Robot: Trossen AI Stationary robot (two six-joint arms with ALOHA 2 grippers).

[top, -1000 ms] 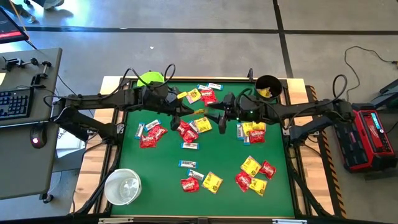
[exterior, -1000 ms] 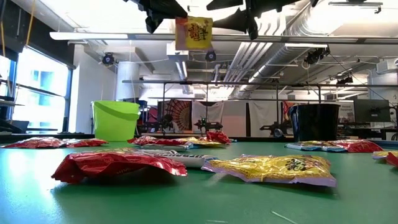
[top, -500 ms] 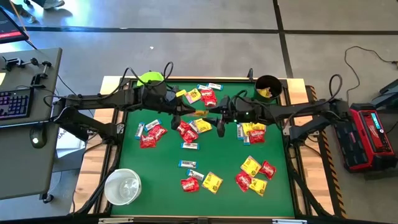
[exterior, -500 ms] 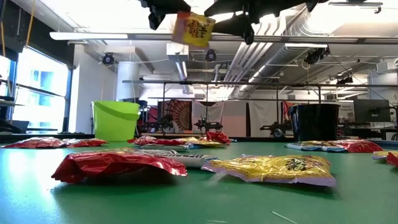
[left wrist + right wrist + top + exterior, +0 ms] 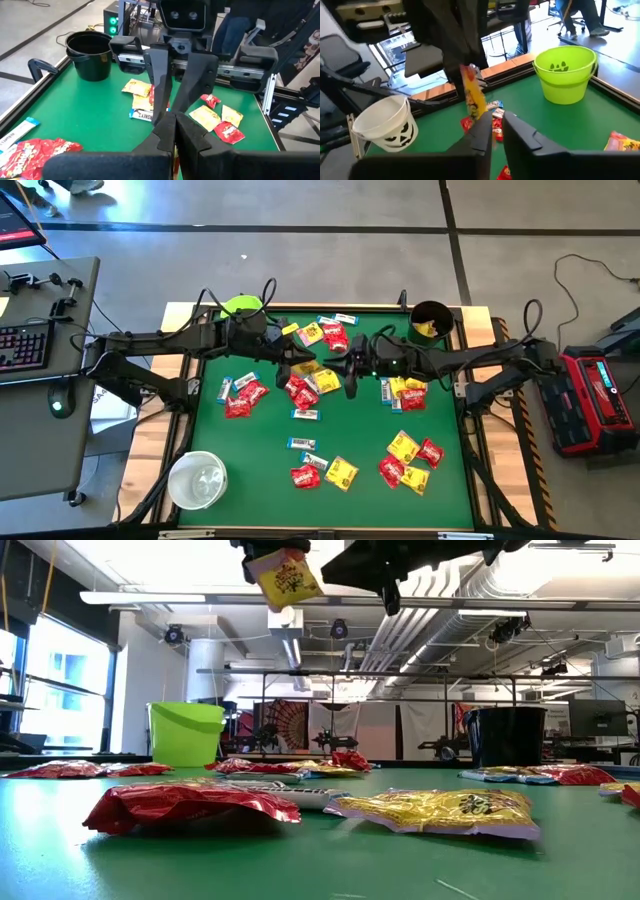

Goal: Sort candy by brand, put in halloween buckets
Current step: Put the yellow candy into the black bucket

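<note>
While your left tool is pinching a yellow packet aloft at the low view's top centre, your right tool is beside it, fingers nearly together just short of the packet, over the green worktop.

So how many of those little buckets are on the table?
3. The lime green bucket sits at the table's far left corner, the black bucket at the far right corner, and the white bucket at the near left corner. None seems hidden.
</note>
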